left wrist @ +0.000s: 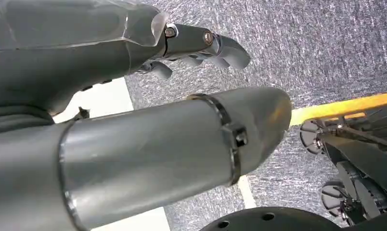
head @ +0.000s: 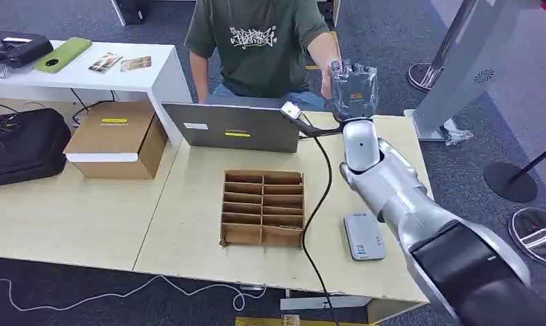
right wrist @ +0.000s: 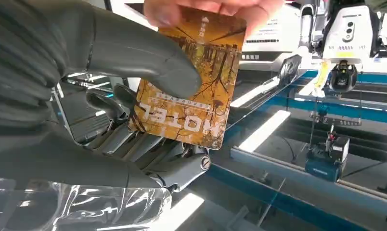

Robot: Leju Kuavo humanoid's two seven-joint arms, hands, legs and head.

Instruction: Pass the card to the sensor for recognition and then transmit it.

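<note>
My right hand [head: 354,88] is raised past the table's far edge toward a seated person [head: 260,47]. Up close, its thumb [right wrist: 134,53] presses an orange hotel card [right wrist: 196,96] against its fingers. The person's fingers [right wrist: 215,7] pinch the card's opposite end at the same moment. A grey card sensor [head: 363,235] lies flat on the table under my right forearm, near the front right. My left hand [left wrist: 109,53] hangs over blue carpet, fingers loosely apart, holding nothing.
A divided cardboard tray [head: 263,206] sits mid-table, with a laptop [head: 233,127] behind it. A black cable [head: 318,204] runs from my right wrist camera over the front edge. A cardboard box [head: 117,139] and black bag [head: 22,142] stand at left.
</note>
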